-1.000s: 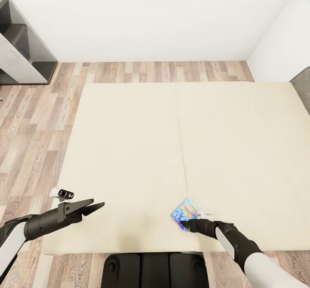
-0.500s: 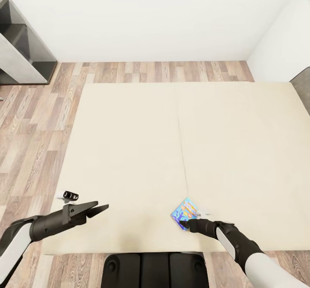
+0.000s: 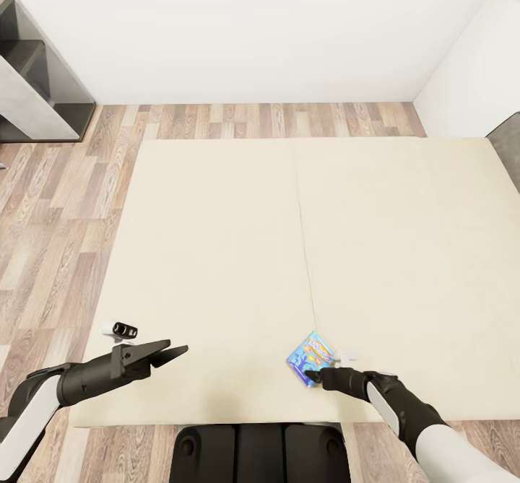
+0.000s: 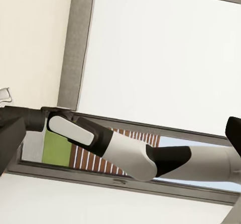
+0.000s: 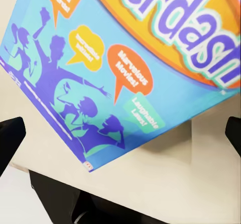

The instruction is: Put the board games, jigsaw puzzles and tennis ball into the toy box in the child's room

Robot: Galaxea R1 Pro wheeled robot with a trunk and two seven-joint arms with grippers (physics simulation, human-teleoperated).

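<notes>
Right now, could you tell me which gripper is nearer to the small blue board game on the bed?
Right. The right gripper sits at the blue board game's near corner, fingers spread on either side. The left gripper hovers far off, over the bed's other half.

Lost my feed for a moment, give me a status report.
Right end effector open at the blue board game, no grasp yet. Left end effector open, empty, over the bed. Nothing in the way.
</notes>
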